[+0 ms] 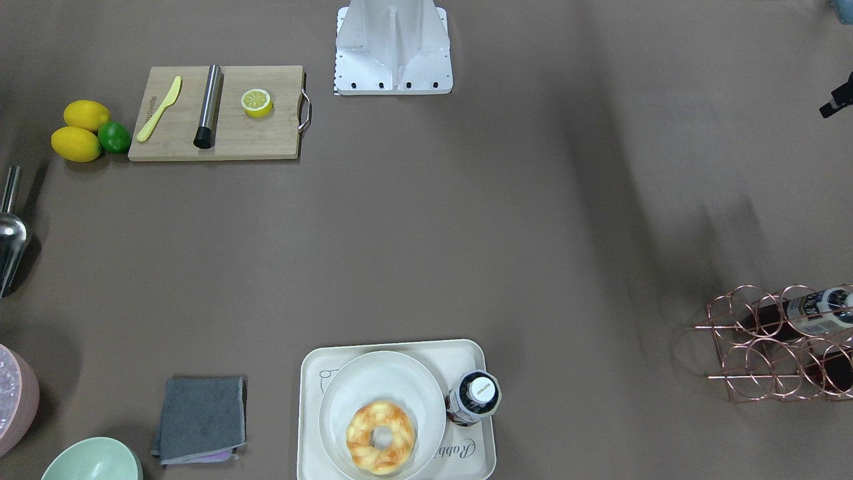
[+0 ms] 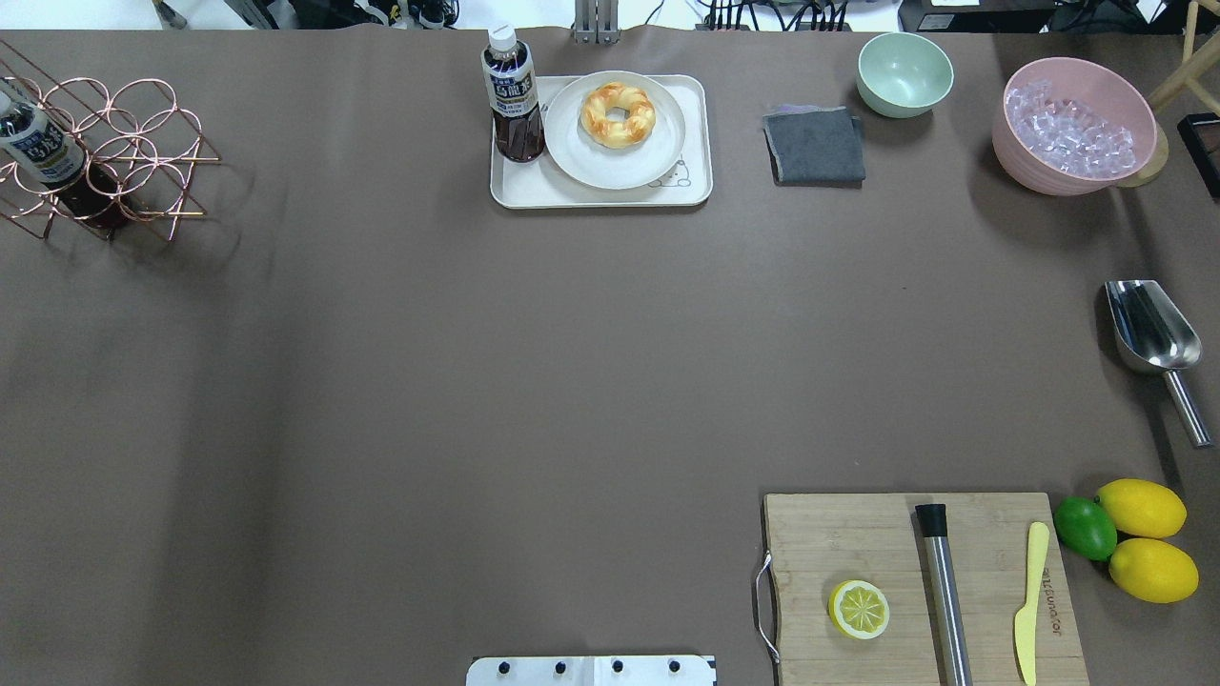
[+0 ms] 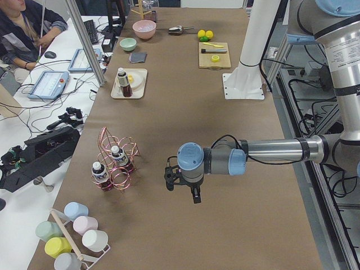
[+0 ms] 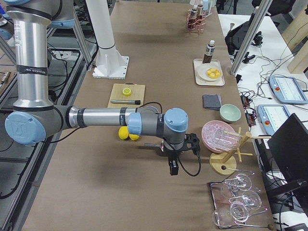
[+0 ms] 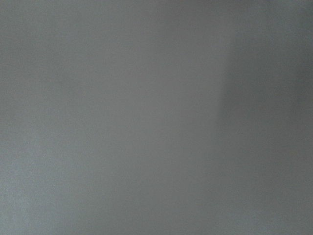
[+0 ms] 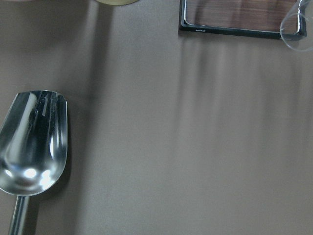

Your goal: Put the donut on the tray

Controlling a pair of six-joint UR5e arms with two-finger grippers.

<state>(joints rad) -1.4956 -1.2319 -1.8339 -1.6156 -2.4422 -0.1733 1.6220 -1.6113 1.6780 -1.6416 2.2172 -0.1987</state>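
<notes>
The golden-orange donut (image 1: 380, 437) lies on a round off-white plate (image 1: 373, 380), and the plate stands on the cream-white tray (image 1: 477, 460) at the table's far edge. It also shows in the overhead view (image 2: 618, 114), on the tray (image 2: 591, 195). A dark tea bottle (image 2: 513, 95) stands upright on the tray beside the plate. My left gripper (image 3: 181, 185) hangs over bare table near the wine rack. My right gripper (image 4: 180, 154) hangs near the pink bowl. Both show in the side views, far from the tray. They are both open.
A wooden cutting board (image 2: 991, 534) holds a halved lemon (image 2: 859, 609), a steel muddler (image 2: 944, 591) and a yellow knife (image 2: 1029, 600). Nearby are lemons and a lime (image 2: 1134, 538), a steel scoop (image 2: 1148, 329), a pink ice bowl (image 2: 1072, 133), a green bowl (image 2: 904, 71), a grey cloth (image 2: 815, 143) and a copper wine rack (image 2: 95, 152).
</notes>
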